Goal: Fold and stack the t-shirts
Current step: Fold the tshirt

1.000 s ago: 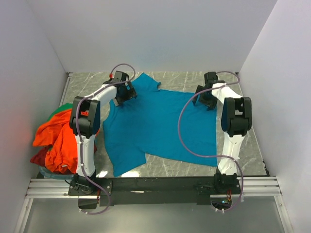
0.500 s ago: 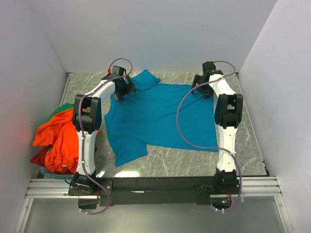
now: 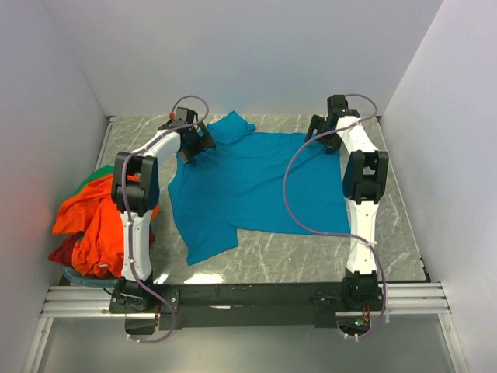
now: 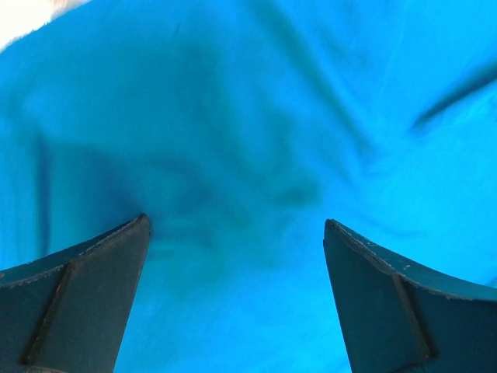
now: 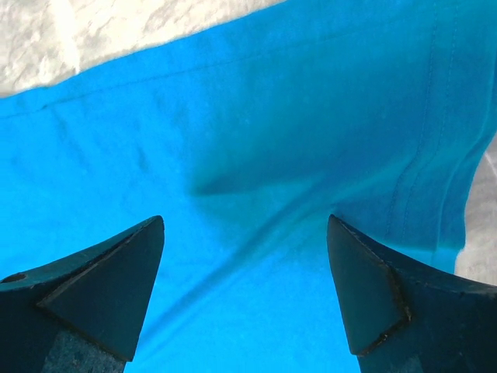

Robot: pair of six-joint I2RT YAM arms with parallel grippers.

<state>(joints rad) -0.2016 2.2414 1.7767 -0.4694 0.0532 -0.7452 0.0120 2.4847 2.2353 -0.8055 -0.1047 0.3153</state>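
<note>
A teal blue t-shirt [image 3: 248, 183] lies spread on the marble table, one sleeve at the far left and one at the near left. My left gripper [image 3: 203, 144] is open over its far left part, by the sleeve; the cloth fills the left wrist view [image 4: 248, 155] between the spread fingers. My right gripper [image 3: 320, 140] is open over the shirt's far right corner; the right wrist view shows the hem [image 5: 435, 186] and the cloth edge. An orange t-shirt [image 3: 93, 221] lies heaped at the left, with red [image 3: 66, 252] and green [image 3: 97, 177] cloth under it.
White walls close the table on three sides. A black rail [image 3: 248, 297] carries the arm bases at the near edge. Bare marble [image 3: 311, 268] shows near the shirt's front edge and at the right.
Both arms have reached farther back, and the teal shirt has shifted with them toward the far wall. Both grippers now stand open above the cloth.
</note>
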